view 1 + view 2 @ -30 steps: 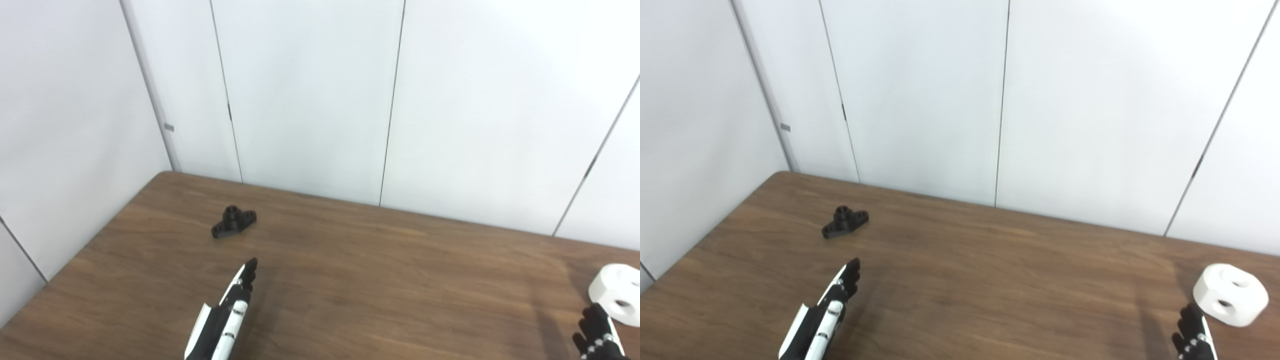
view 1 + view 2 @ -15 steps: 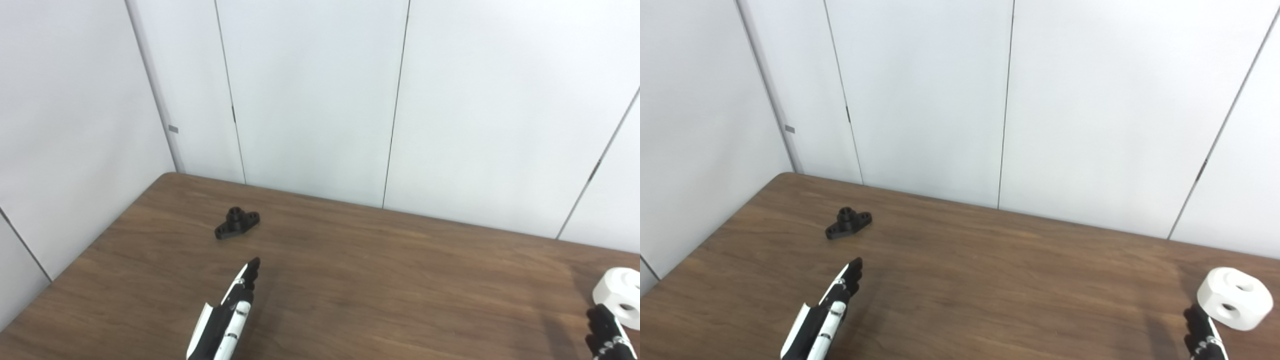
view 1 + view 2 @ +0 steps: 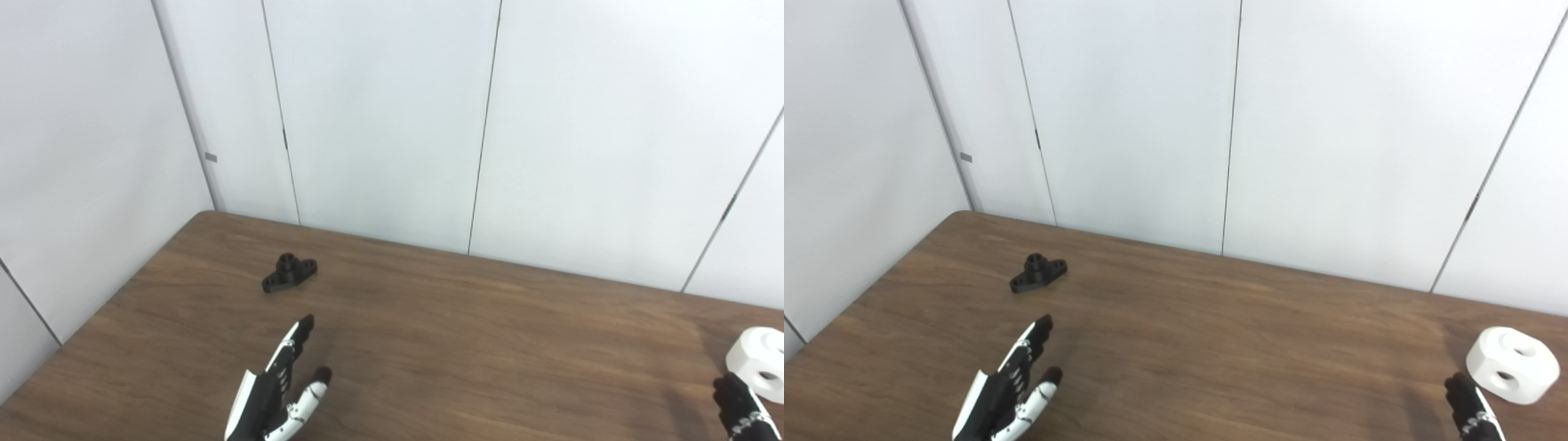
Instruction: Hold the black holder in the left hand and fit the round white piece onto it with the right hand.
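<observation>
Your black holder (image 3: 288,273) lies where it was a second ago, flat on the far left of the table (image 3: 465,331), untouched; it is a small matte bar with a raised round collar in its middle and a hole toward each end. What has changed is your left hand (image 3: 275,394): its thumb has swung out from the fingers (image 3: 294,338), so the hand now reaches spread and empty toward the holder, near it but apart. The round white piece (image 3: 1511,365) sits at the far right, a thick smooth puck with holes in its top and side, cut by the frame edge in the left eye view. Only the dark fingertips of your right hand (image 3: 1471,411) show just beside it; you cannot tell how they are set. The tabletop is brown wood grain, backed by plain white wall panels (image 3: 380,116).
</observation>
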